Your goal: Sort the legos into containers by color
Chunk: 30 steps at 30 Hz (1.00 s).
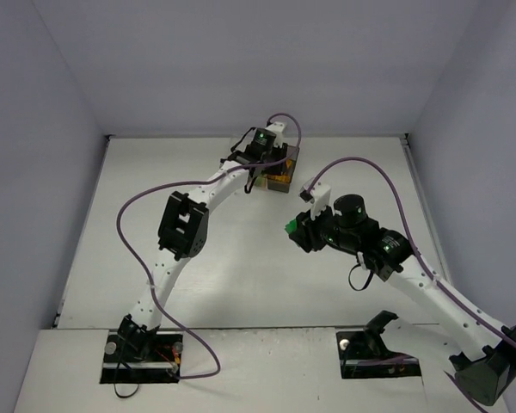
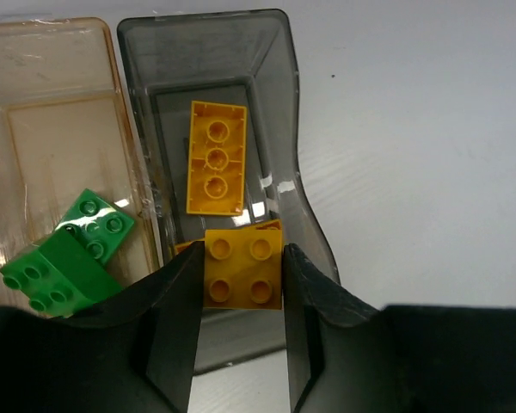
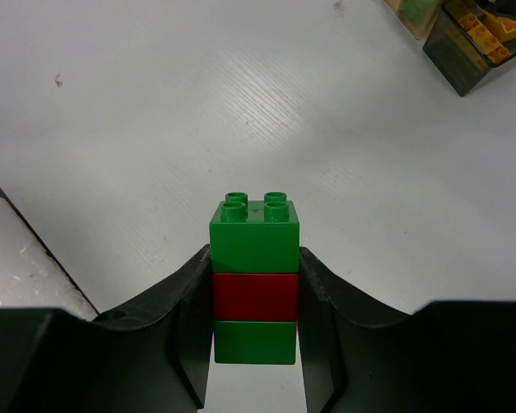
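Left hand [image 2: 241, 288] is clamped on a square yellow brick [image 2: 241, 267]. To its left the orange-tinted box [image 2: 60, 129] has green bricks [image 2: 95, 225], and below it the smoky box [image 2: 279, 112] holds a long yellow brick [image 2: 216, 157]. Right hand [image 3: 254, 297] is squeezing a green-red-green stack [image 3: 254, 245] over the surface [image 3: 198, 112], well apart from the boxes.

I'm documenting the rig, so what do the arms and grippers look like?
The left arm and right arm are white tubes with black joint blocks, each trailing a purple cable. Green lights sit near the wrists. Fingers are black wedges.
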Each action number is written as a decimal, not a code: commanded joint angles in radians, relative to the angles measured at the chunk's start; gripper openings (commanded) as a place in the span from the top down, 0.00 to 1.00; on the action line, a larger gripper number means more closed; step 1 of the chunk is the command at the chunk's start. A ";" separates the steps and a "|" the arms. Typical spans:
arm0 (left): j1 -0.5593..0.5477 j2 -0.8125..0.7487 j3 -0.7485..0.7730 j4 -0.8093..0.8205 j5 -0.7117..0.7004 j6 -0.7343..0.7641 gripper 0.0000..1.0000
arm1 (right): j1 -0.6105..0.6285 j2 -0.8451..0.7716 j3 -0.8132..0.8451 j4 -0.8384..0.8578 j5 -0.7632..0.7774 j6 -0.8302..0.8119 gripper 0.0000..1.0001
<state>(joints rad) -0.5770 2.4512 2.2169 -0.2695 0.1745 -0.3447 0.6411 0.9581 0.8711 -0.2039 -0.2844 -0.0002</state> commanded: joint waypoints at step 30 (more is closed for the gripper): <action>-0.018 -0.873 -0.723 0.211 0.497 -0.370 0.21 | -0.044 0.007 0.092 0.087 -0.047 -0.216 1.00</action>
<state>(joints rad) -0.5781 1.5906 1.5433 -0.1097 0.5369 -0.6216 0.6006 0.9630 0.9054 -0.1955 -0.2943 -0.1818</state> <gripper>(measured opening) 0.789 0.338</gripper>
